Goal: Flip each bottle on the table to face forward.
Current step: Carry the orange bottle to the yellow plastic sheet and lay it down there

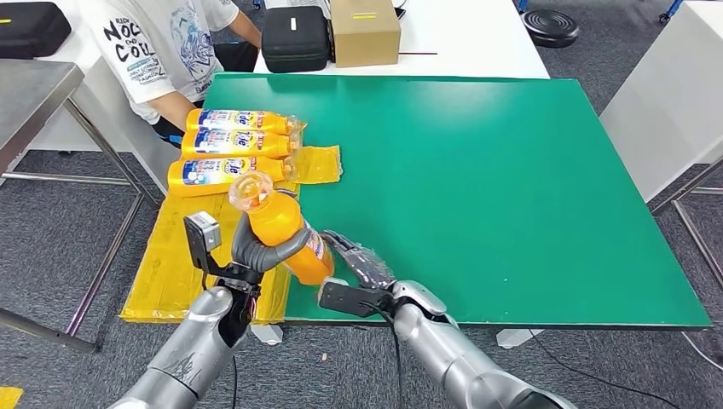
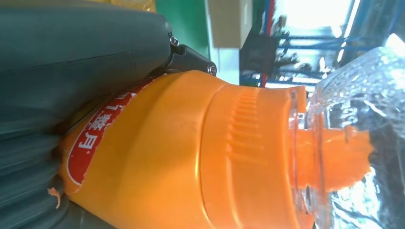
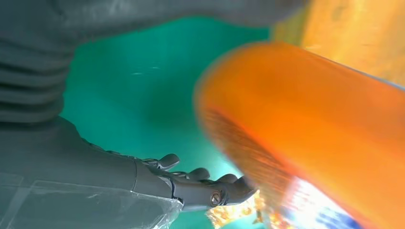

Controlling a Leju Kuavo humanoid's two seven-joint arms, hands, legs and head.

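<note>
Green table [image 1: 511, 187], L hand [image 1: 256, 247] grips bottle [image 1: 286, 226]

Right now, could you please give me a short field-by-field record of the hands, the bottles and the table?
left hand: grips the held bottle around its body, clear cap pointing away from the robot
right hand: fingers apart beside the bottle's base; contact unclear
lying bottles: three side by side on yellow sheet, labels up
table: green top

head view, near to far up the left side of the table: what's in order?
Left hand gripping an orange bottle → three orange bottles lying in a row → person in a white T-shirt.
</note>
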